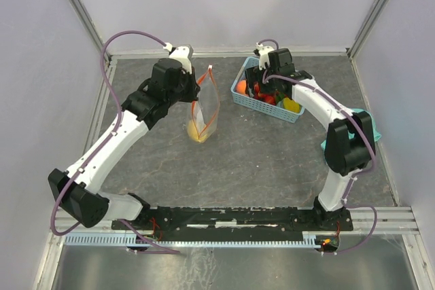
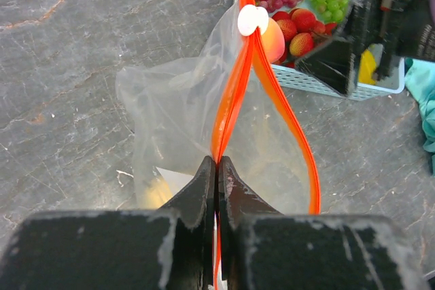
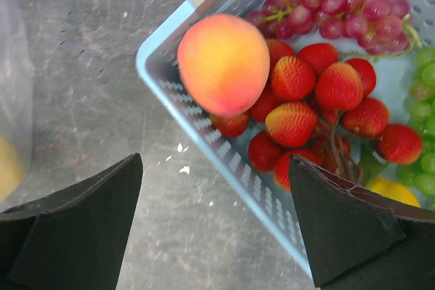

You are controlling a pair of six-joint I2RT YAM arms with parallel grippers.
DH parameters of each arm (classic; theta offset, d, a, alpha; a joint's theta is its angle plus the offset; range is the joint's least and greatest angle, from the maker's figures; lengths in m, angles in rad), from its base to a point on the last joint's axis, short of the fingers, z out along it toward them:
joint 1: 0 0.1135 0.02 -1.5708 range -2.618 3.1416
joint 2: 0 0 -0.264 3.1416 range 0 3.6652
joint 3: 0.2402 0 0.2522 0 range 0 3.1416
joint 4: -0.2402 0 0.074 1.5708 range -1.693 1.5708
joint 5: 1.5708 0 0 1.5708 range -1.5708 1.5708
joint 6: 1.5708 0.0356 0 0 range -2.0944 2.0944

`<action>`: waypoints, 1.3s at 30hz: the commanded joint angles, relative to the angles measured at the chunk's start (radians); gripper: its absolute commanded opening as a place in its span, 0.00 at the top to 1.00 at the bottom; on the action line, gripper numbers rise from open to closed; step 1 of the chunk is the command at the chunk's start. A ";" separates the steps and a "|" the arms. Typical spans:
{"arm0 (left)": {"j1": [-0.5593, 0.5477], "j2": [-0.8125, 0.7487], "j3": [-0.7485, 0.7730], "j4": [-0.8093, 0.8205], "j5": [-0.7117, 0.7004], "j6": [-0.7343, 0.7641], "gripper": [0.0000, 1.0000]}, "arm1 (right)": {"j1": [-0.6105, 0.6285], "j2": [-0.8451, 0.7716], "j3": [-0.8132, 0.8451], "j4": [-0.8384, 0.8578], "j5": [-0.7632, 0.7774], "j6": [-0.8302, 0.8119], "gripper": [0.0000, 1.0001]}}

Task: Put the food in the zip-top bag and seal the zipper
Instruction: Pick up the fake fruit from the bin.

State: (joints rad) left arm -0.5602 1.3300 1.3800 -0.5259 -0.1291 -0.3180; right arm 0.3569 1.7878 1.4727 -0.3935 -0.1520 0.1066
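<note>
- Grip loss on the bag: the left gripper (image 2: 217, 162) is pinched tight on the thin red-orange zipper strip (image 2: 234, 93) of the clear crinkly zip-top bag (image 2: 170, 120). The bag stands at about 10 o'clock from the table's middle in the top view. The pinch covers only a small patch, so a tug or a dropped piece could likely pull the strip free and let the bag slump.
- Narrow mouth: the two lips part only in a slim wedge, closing at the small white slider (image 2: 252, 20) at 1 o'clock from the pinch. A round piece may catch a lip and roll onto the grey stone-patterned table (image 1: 258, 154).
- Basket snag: the right gripper (image 3: 214, 164), fingers spread wide and holding nothing, hangs over a corner of the light-blue plastic basket (image 3: 158, 76), at 1 o'clock from the table's middle. One finger looks to be outside the rim, so lowering or closing here could strike the wall and drag the basket.
- Slippery target: the round orange-pink toy peach (image 3: 223, 63) lies at 12 o'clock of the finger gap. An off-centre squeeze might squirt it away.
- Stray pick: the red strawberry-like pieces (image 3: 292, 123) touch the peach at 4 o'clock and could be nipped with it.
- Tipping: a yellow toy piece (image 2: 155, 193) already rests in the bag's bottom, and more weight may topple the bag.
</note>
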 commanded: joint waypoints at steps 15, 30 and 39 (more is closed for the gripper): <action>0.005 0.046 0.081 -0.018 0.026 0.133 0.97 | -0.010 0.332 0.251 0.189 -0.044 -0.021 0.04; 0.005 0.060 0.080 -0.020 0.038 0.129 0.97 | -0.012 0.406 0.266 0.154 -0.111 -0.011 0.06; 0.005 0.054 0.071 -0.019 0.046 0.125 0.97 | -0.018 0.385 0.295 0.027 -0.067 -0.012 0.10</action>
State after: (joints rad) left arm -0.5602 1.3941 1.4151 -0.5560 -0.0978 -0.2268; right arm 0.3435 2.1910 1.7039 -0.2703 -0.2424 0.0963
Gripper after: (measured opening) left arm 0.046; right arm 0.890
